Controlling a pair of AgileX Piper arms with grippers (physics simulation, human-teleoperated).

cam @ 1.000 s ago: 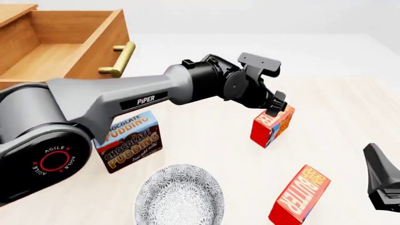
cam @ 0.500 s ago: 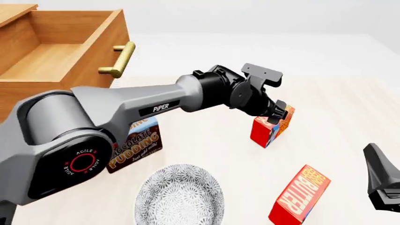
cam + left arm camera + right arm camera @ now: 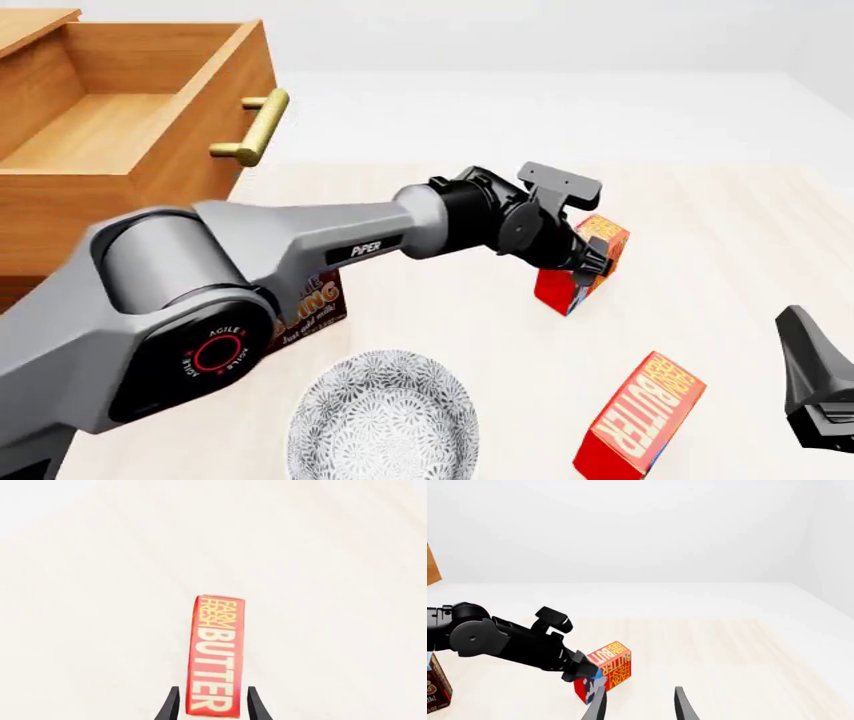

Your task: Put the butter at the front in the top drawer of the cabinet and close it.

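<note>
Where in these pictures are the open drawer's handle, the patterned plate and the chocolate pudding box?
Drawer handle [image 3: 254, 127], front view, middle of the brass bar.
Plate [image 3: 383, 420], front view, its patterned centre.
Chocolate pudding box [image 3: 316, 305], front view, the lettered face showing beside the left arm.

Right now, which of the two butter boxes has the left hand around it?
The farther butter box, left hand fingers straddling it. The nearer butter box lies untouched beside the plate.

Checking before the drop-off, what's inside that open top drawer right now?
The top drawer shows only bare wood floor in its visible part. Its near corner, behind the front panel and beyond the front view's left edge, can't be seen.
</note>
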